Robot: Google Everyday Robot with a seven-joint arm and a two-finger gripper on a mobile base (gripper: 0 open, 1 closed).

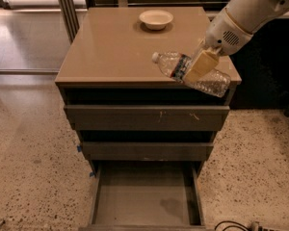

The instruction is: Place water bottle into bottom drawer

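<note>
The water bottle point(209, 81) is clear and ribbed, with a white cap pointing left and a blue-red label band. It hangs lengthwise in the air over the cabinet's front right edge. My gripper point(196, 67) comes in from the upper right on a white arm and is shut on the bottle's middle, with one tan finger point(200, 65) across the label. The bottom drawer point(145, 195) stands pulled open at the base of the cabinet, with a bare grey floor. The bottle is above and to the right of it.
A cream shallow bowl point(156, 19) sits at the back of the brown cabinet top point(111, 47). Two upper drawers point(147, 117) are shut. Speckled floor lies around the cabinet, and a cable point(231, 225) lies at the bottom right.
</note>
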